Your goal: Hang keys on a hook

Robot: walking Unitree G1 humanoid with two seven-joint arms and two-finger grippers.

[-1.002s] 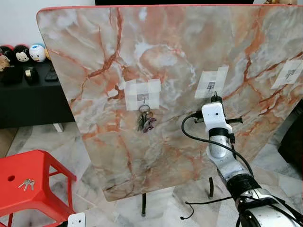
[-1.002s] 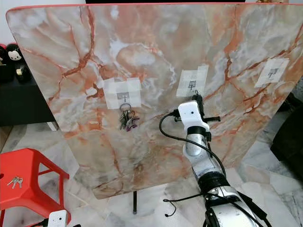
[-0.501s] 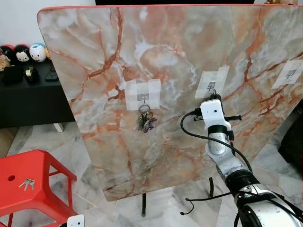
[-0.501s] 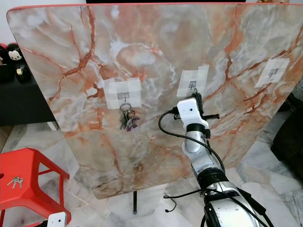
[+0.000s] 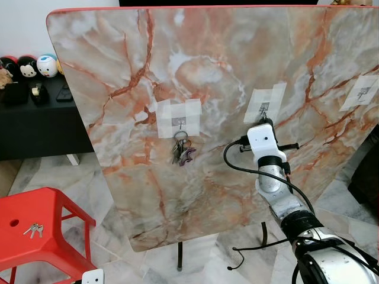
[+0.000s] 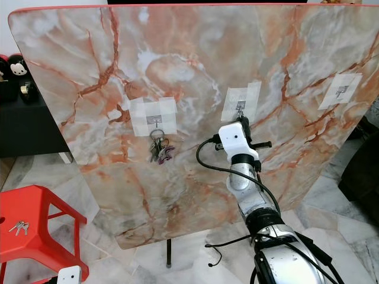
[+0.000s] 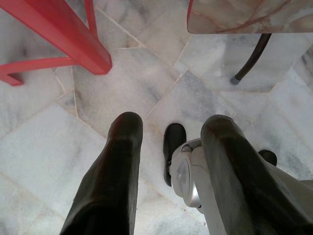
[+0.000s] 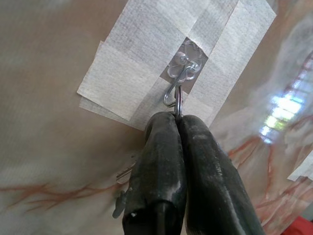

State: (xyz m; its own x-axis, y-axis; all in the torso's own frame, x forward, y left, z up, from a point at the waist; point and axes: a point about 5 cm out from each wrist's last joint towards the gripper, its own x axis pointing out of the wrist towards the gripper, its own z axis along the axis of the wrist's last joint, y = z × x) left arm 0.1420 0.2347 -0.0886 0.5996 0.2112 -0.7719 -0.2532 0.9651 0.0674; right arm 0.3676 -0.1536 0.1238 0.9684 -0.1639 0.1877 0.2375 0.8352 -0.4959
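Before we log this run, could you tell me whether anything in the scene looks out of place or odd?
The marble-patterned tabletop stands tipped upright as a board, with hooks taped on. A loose bunch of keys lies on the red stool instead of a hook. The right gripper holds a key ring at the middle hook. Nothing looks damaged.

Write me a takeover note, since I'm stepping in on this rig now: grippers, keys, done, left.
Right gripper: shut on key ring, held at middle hook on the upright marble board.
Left gripper: open, idle over the floor.
Done: one key bunch hangs on the left hook.
Left: seat the ring, release; another key set lies on the red stool; right hook free.
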